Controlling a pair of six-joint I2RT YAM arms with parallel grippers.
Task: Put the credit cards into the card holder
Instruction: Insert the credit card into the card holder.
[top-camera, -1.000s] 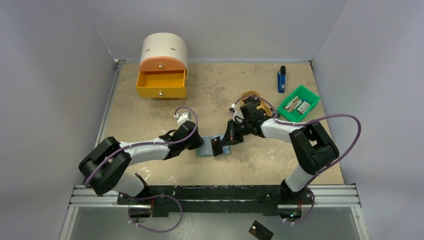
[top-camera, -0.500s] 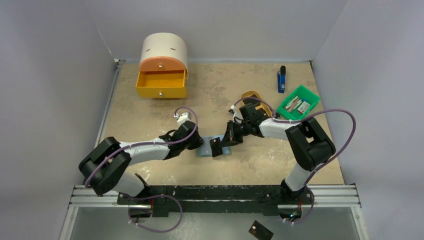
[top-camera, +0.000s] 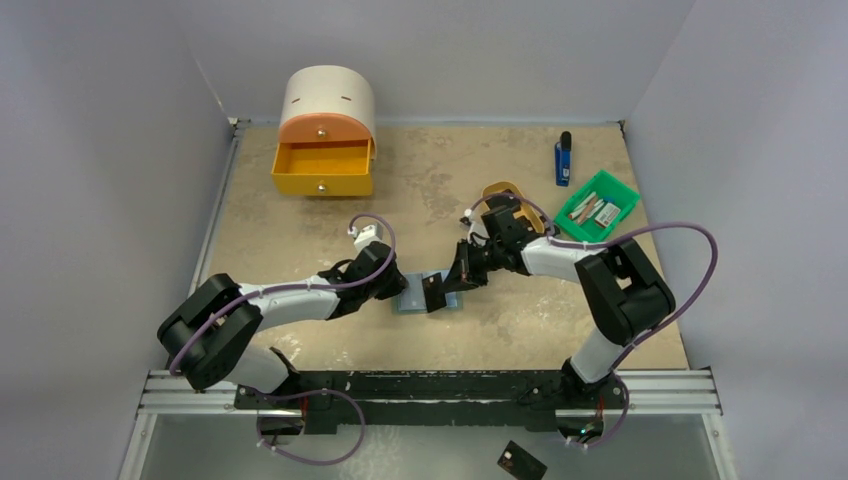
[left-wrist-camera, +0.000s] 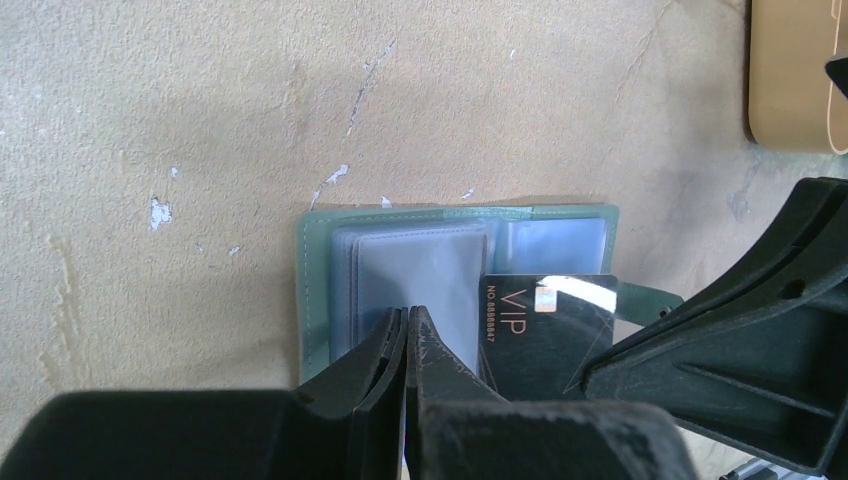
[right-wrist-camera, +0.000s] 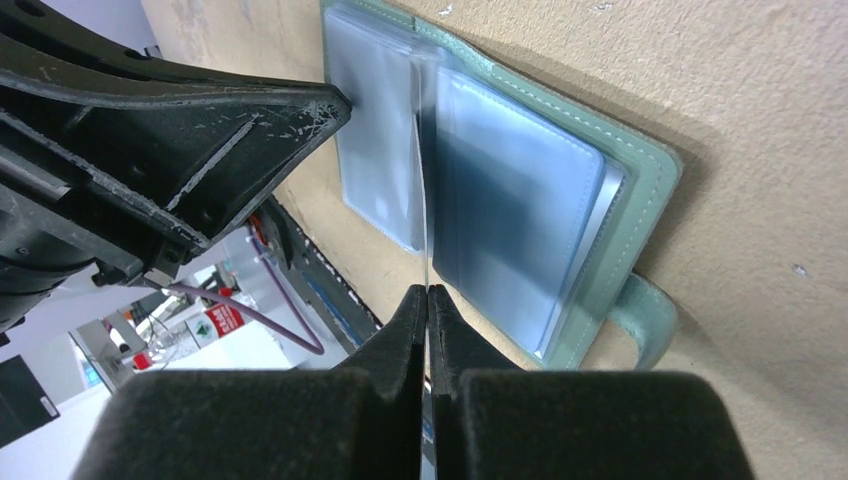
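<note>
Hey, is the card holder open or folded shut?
Open: the card holder lies spread flat, pale blue inner pockets showing on both halves.

Credit card (left-wrist-camera: 545, 330) glossy black plastic; card holder (left-wrist-camera: 315, 290) matt, leather-like; table (left-wrist-camera: 200, 120) rough.

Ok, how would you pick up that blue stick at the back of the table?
Pinch the blue stick across its narrow middle, coming straight down from above. It lies flat with its long axis running front to back, so both long sides can be reached.
</note>
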